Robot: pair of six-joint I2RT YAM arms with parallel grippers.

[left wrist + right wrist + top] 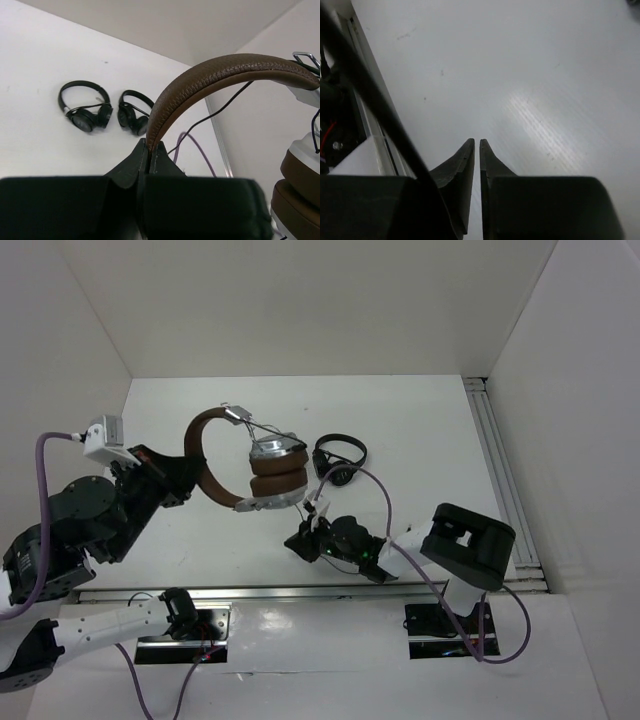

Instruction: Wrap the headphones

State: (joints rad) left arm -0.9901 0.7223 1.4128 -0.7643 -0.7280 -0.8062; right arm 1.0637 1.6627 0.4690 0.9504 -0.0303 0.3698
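From above, the headphones (262, 468) are held up over the middle of the table (420, 420). The earcups are stacked together and the brown band reaches to the left, where the left gripper (186, 480) holds it. The right gripper (305, 538) is low, just in front of the earcups, and a small black headset (340, 455) lies just beside them. In the left wrist view the jaws are closed firmly on the headband (225, 70), and the thin black cable (215, 114) hangs loose behind it. In the right wrist view the fingers (460, 170) are brought together with only a narrow slit. Nothing is visible between them, so I cannot tell if the cable is pinched there. I judge that the step is to wind the cable around the headphones. For this, the left grip should be steady and the right gripper should have the cable truly between its pads. It should lead the cable in even loops with light tension, away from the other headset.
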